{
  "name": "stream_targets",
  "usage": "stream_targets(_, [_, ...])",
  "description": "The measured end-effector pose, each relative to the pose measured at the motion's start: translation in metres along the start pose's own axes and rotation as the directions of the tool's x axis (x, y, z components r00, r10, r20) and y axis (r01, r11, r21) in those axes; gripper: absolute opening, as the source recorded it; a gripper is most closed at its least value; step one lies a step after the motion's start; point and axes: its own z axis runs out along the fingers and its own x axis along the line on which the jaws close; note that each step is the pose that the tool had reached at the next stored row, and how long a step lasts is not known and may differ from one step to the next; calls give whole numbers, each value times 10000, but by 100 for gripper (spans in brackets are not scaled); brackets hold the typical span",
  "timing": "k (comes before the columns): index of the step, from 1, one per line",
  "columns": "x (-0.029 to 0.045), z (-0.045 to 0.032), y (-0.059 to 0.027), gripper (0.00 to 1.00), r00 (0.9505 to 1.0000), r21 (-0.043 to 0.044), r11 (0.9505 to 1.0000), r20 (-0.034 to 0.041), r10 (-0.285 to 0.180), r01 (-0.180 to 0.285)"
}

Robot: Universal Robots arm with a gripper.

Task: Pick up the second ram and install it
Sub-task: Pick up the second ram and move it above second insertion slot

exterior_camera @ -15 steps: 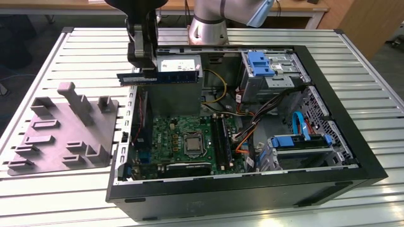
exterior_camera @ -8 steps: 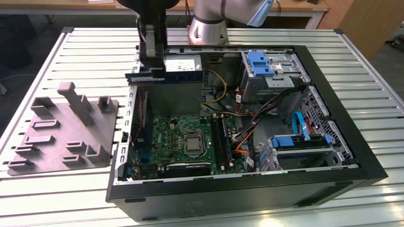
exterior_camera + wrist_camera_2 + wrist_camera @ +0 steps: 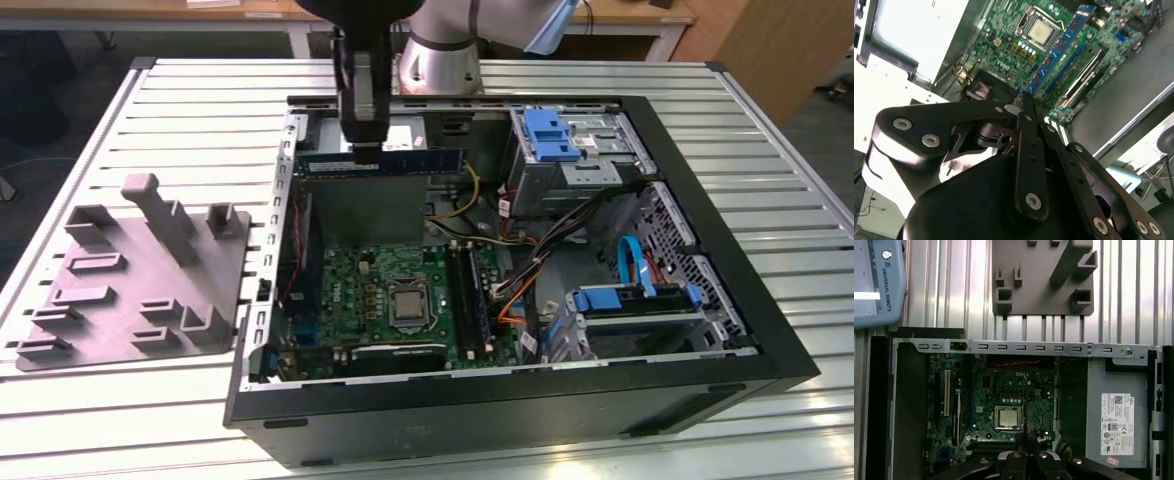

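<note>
Your gripper [image 3: 364,148] hangs straight down on a vertical wrist over the open black metal computer case [image 3: 534,410]. Its dark fingers are pinched on the second ram [image 3: 407,160], a thin, flat blue stick held level above the green motherboard [image 3: 354,280], toward the case edge nearest the arm's base.

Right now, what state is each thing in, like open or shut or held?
gripper, shut on the second ram, above the case.
second ram, held in the air over the case, not plugged in yet.
computer case, lying on its side, open on top.
processor, uncovered, nothing on top of it.
grey fixture tray, lying flat on the table beside the case.
</note>
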Motion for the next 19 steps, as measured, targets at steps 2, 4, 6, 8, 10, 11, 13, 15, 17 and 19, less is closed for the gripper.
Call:
stream_targets(2, [1, 0, -42, 11, 10000, 0, 10000, 0, 0, 0])
stream_targets(4, [1, 1, -74, 11, 10000, 1, 10000, 0, 0, 0])
stream_targets(6, [2, 4, -127, 11, 10000, 0, 10000, -1, 1, -1])
stream_targets(8, [2, 10, -186, 11, 10000, 0, 10000, 1, 1, -1])
stream_targets(10, [5, 34, -251, 11, 10000, 1, 10000, 2, 23, -23])
stream_targets(11, [7, 56, -276, 11, 10000, 2, 10000, 1, 53, -53])
stream_targets(13, [9, 86, -293, 11, 10000, 3, 10000, 2, 92, -92])
stream_targets(15, [10, 104, -304, 11, 9999, 3, 9999, 1, 111, -111])
stream_targets(17, [10, 105, -306, 11, 9999, 4, 9999, 2, 111, -111])
stream_targets(19, [10, 106, -306, 11, 9999, 4, 9999, 1, 112, -112])
